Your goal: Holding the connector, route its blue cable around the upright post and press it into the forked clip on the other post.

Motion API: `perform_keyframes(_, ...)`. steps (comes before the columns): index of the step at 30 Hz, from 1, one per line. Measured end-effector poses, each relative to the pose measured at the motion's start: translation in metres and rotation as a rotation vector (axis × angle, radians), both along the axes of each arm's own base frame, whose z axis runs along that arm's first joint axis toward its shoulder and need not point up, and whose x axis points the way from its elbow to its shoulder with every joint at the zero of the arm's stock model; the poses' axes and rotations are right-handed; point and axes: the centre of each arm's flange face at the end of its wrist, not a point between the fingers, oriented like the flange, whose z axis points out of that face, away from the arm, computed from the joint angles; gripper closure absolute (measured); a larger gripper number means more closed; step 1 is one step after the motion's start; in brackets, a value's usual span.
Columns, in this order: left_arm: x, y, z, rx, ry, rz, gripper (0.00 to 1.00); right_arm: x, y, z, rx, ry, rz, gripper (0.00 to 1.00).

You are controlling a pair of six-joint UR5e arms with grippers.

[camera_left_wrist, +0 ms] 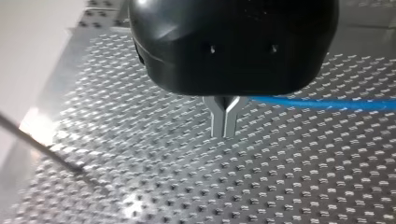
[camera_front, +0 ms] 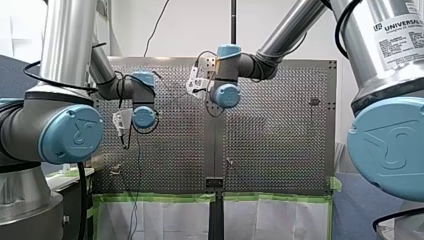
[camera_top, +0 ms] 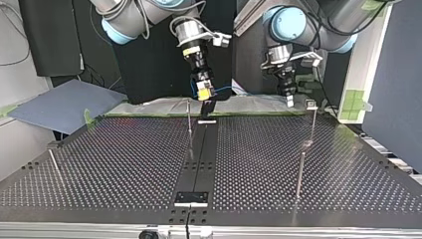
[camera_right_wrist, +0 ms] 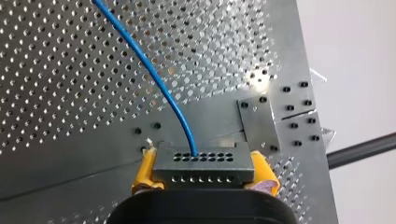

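The jaws of my right gripper (camera_right_wrist: 204, 176) clench the small stiff connector (camera_right_wrist: 204, 163) by its sides, and its thin blue cable (camera_right_wrist: 154, 77) seems light and bendy.

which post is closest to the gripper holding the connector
The thin post by the middle strip, just beside my right gripper holding the connector; the other posts stand out toward the table's sides.

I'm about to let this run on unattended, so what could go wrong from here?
The blue cable leaves the connector through one hole, so a hard pull may yank it out. My right gripper looks close to a thin post in the top view and could knock it.
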Motion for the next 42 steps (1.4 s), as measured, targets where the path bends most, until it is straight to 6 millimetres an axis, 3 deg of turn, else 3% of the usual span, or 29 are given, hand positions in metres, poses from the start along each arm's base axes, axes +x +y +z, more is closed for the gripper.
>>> perform_keyframes(15, 0.022, 0.009, 0.089, -0.077, -0.129, 0.046, 1.0, 0.019, -0.017, 0.043, -0.03, -0.002, 0.058, 1.0)
perform_keyframes(34, 0.019, 0.032, 0.235, -0.109, -0.304, 0.089, 1.0, 0.027, -0.05, 0.107, -0.055, 0.004, 0.091, 1.0)
perform_keyframes(42, 0.031, 0.033, 0.257, -0.084, -0.291, 0.062, 1.0, 0.028, -0.067, 0.14, -0.092, -0.026, 0.093, 1.0)
